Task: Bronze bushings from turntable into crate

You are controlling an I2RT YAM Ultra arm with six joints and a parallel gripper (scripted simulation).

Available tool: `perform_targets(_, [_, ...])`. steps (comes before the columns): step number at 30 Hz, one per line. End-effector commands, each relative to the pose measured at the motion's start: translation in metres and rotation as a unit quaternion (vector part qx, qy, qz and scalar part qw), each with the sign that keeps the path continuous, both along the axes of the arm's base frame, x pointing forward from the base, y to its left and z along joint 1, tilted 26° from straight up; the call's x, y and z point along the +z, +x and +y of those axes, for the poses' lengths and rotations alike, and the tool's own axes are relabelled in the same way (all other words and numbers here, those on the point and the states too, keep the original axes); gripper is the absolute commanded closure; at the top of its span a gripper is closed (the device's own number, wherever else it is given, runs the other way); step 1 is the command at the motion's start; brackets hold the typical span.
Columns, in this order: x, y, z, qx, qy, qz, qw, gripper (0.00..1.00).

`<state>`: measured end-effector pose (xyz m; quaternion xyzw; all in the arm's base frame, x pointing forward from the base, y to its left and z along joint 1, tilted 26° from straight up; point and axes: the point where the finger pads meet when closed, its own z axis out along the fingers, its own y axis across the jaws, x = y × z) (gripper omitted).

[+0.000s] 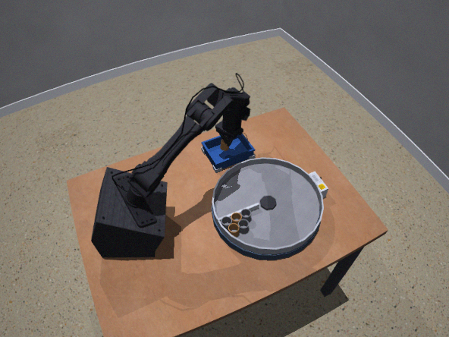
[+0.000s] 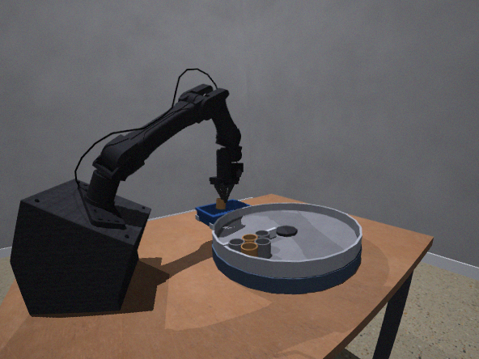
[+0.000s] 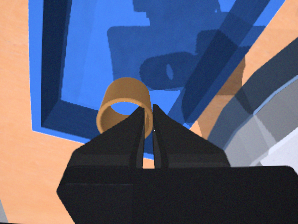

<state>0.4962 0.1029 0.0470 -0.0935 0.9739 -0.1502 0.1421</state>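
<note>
Orange-brown worktop [image 1: 212, 288] [image 2: 210, 331] [image 3: 15, 170], dark legs. Top view: black arm base [image 1: 99, 228] [image 2: 24, 259] on it at left; blue crate [image 1: 216, 162] [image 2: 202, 216] [image 3: 37, 100] upper middle, between corner guides [image 1: 218, 170]; round turntable [image 1: 321, 212] [image 2: 283, 268] [image 3: 260, 115] right of center; white box with yellow patch [image 1: 315, 181] beside turntable, right.
</note>
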Motion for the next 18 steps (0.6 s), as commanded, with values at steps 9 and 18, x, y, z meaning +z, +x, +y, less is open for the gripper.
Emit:
perform_targets(9, [0.0364, 0.0222, 0.0138, 0.014, 0.018, -0.064, 0.998, 1.0])
perform_targets(18, [0.0362, 0.0216, 0.0136, 0.014, 0.017, -0.062, 0.998, 1.0])
